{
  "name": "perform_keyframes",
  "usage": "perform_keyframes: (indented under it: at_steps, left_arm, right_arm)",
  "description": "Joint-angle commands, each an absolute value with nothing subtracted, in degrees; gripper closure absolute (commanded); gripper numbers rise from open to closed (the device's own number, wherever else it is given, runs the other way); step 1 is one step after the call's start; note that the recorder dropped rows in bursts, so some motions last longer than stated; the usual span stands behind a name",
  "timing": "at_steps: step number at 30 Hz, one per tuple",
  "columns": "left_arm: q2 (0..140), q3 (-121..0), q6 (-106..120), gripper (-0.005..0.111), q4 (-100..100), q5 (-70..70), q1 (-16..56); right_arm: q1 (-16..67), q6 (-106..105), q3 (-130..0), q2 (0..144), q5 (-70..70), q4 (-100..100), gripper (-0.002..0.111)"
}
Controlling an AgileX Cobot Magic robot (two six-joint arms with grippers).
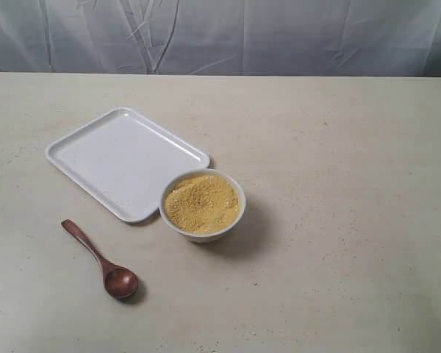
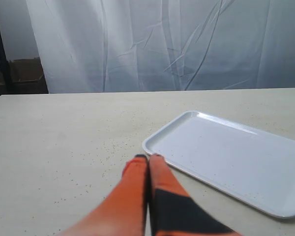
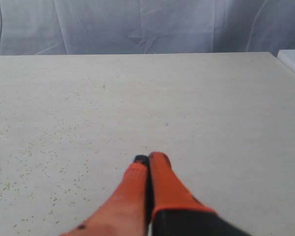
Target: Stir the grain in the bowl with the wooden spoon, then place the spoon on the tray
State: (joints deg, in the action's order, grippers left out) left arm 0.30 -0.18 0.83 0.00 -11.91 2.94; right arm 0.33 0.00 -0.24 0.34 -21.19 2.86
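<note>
While left fingers (image 2: 152, 164) and right fingers (image 3: 154, 163) are closed empty, the exterior view shows the whole tray (image 2: 226, 157).

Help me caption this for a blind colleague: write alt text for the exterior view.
A small round white bowl filled with fine yellow-gold grain sits on a pale beige table beside the near corner of a flat white rectangular tray. A dark reddish-brown wooden spoon lies apart from both, nearer the camera and left of the bowl.
</note>
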Motion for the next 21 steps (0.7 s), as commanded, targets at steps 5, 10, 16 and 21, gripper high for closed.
perform_keyframes:
  at_steps: [5,10,16,21]
  left_arm:
    - [0.0,0.0,0.5,0.107,0.0,-11.6,3.0]
    - [0.0,0.0,0.5,0.107,0.0,-11.6,3.0]
    - [0.0,0.0,0.6,0.107,2.3,-6.0,3.0]
    - [0.0,0.0,0.6,0.107,1.8,4.9,3.0]
  right_arm:
    - [0.0,0.0,0.0,0.0,-20.7,2.9,0.109]
    - [0.0,0.0,0.0,0.0,-20.7,2.9,0.109]
    - [0.0,0.0,0.0,0.0,-20.7,2.9,0.109]
    - [0.0,0.0,0.0,0.0,-20.7,2.9,0.109]
